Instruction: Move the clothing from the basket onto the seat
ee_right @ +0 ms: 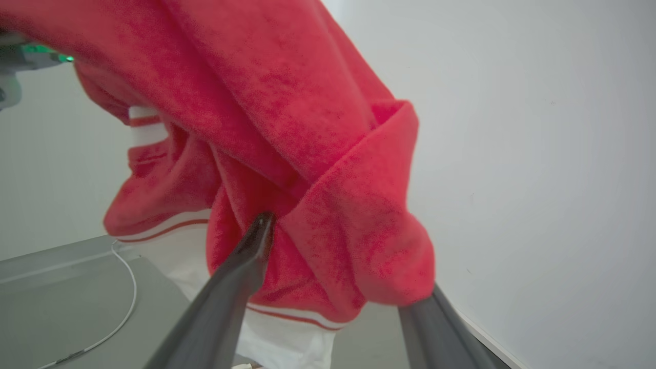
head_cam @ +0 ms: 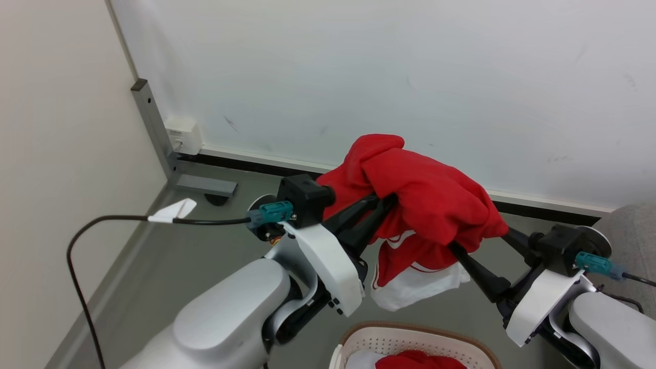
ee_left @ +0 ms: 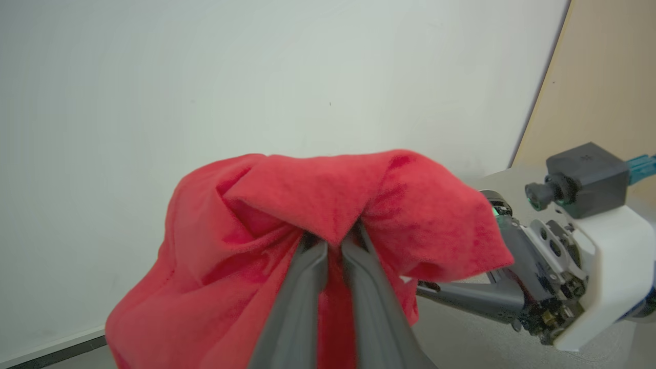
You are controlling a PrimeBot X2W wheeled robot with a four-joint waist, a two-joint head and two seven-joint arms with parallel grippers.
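Left hand (ee_left: 335, 238) pinches garment (ee_left: 318, 189); head view: basket (head_cam: 420, 339) beneath

Tips of my left gripper (head_cam: 395, 197) and right gripper (head_cam: 479, 237) buried in red garment (head_cam: 425, 195); basket (head_cam: 410, 338) cut by bottom edge, seat (head_cam: 635, 241) by right

Your right gripper (ee_right: 343, 256) is open around the red garment (ee_right: 287, 102), its two dark fingers (ee_right: 225, 297) spread wide, with the cloth bunched over and between them. The tip of the finger at right is buried under a fold. A white panel (ee_right: 287, 343) edged with thin red stripes hangs below. Behind are the white wall (ee_right: 538, 154) and the grey floor (ee_right: 51, 307), with a thin white cable (ee_right: 134, 300) trailing across it.
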